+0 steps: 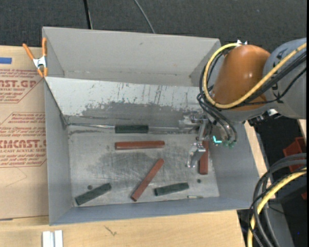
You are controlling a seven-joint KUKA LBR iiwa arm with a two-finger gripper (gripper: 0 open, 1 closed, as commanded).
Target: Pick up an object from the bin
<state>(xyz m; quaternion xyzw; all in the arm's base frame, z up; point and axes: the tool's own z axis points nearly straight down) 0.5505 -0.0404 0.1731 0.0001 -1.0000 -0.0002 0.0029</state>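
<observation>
I have the gripper [198, 156] low in the bin [56, 153], close to its right wall and about midway between back and front. Its bare metal tip sits right against a short red bar [204, 164], a flat-sided stick of matte reddish brown that lies lengthwise from back to front, just beside the right wall. From this angle I cannot tell whether the gripper is clamped on that bar or released next to it; the metal overlaps the bar's left edge and upper end. Above the gripper bulges the smooth, glossy orange cover [242, 76] on the wrist, ringed by looped yellow and black cables [212, 71].

The bin is dull grey sheet metal with sloped walls. Its floor is scuffed, and the back wall is streaked with dark scratches.

The other pieces are the same kind of slim, square-edged stick, all lying flat and apart from one another. A dark green bar [132, 129] lies along the back edge of the floor. A long red bar [139, 145] lies just in front of it, parallel to it. A slanted red bar [147, 179] runs from mid-floor down toward the front edge. A left green bar [92, 194] sits in the front left corner, slightly tilted. A front green bar [171, 189] lies near the front edge, toward the right.
</observation>
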